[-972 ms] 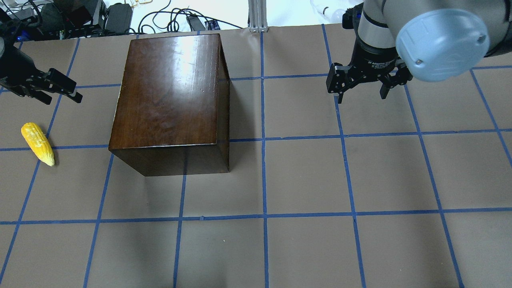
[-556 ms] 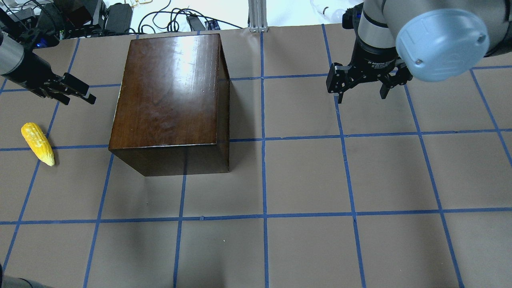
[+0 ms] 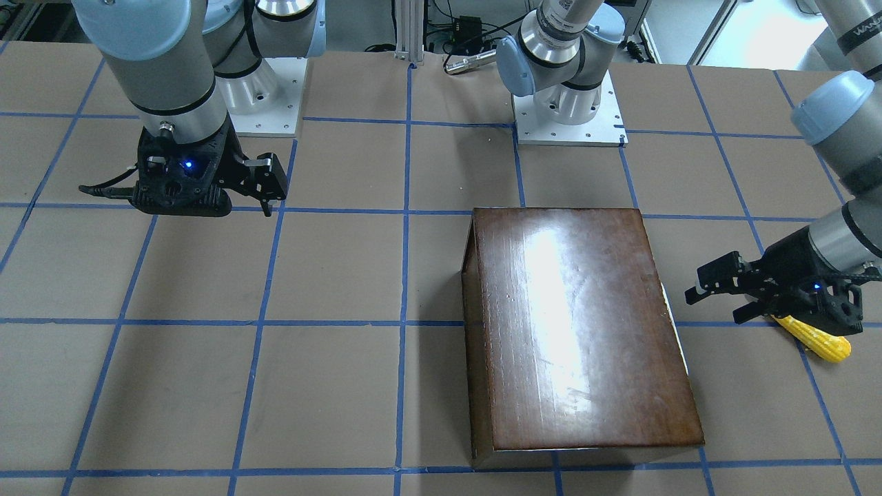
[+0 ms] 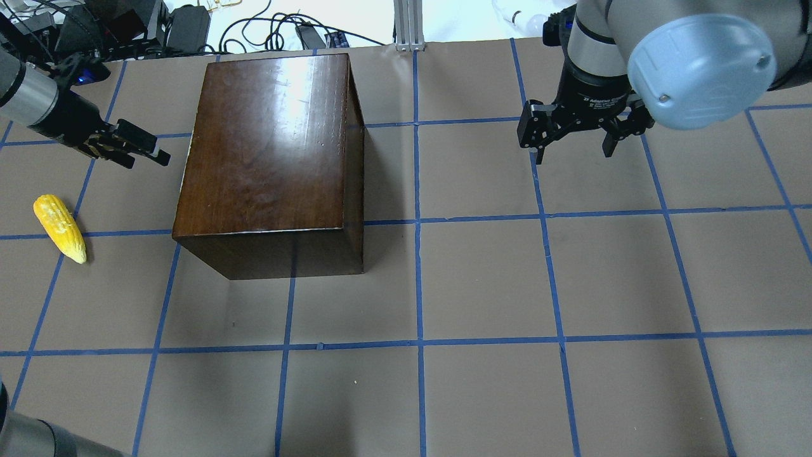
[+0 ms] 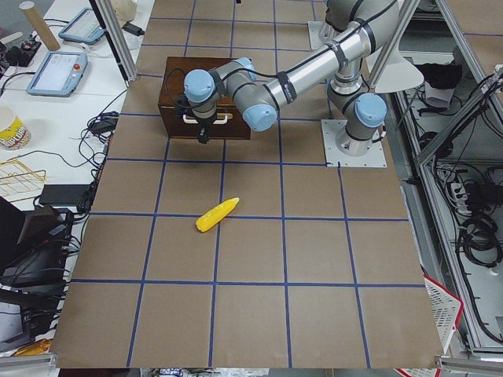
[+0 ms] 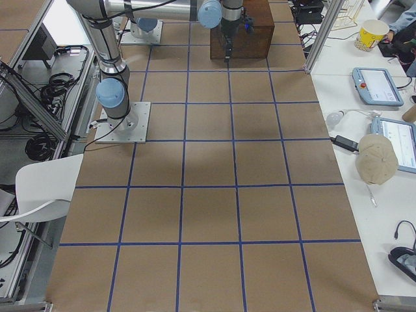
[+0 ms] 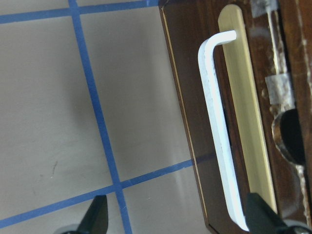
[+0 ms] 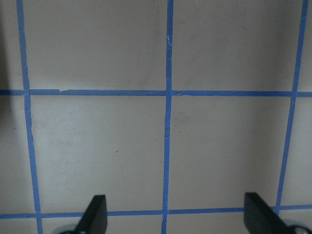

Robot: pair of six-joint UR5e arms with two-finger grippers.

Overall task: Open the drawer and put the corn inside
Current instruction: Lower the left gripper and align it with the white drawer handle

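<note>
The box (image 4: 273, 146) stands on the table (image 4: 482, 279), and its drawer (image 7: 187, 97) is pushed in, with the dark front facing the robot's left side. The left gripper (image 4: 144, 152) hovers just beside this front, not touching it. Its jaws are spread apart and hold nothing. In the left wrist view the white handle (image 7: 217, 122) of the drawer lies between the two fingertips, closer to one of them. The corn (image 4: 60, 227) lies on the table on the robot's left, well apart from the box, its tapered tip pointing toward the robot. The right gripper (image 4: 574, 149) hangs above bare table far to the other side of the box, also wide open and empty.
</note>
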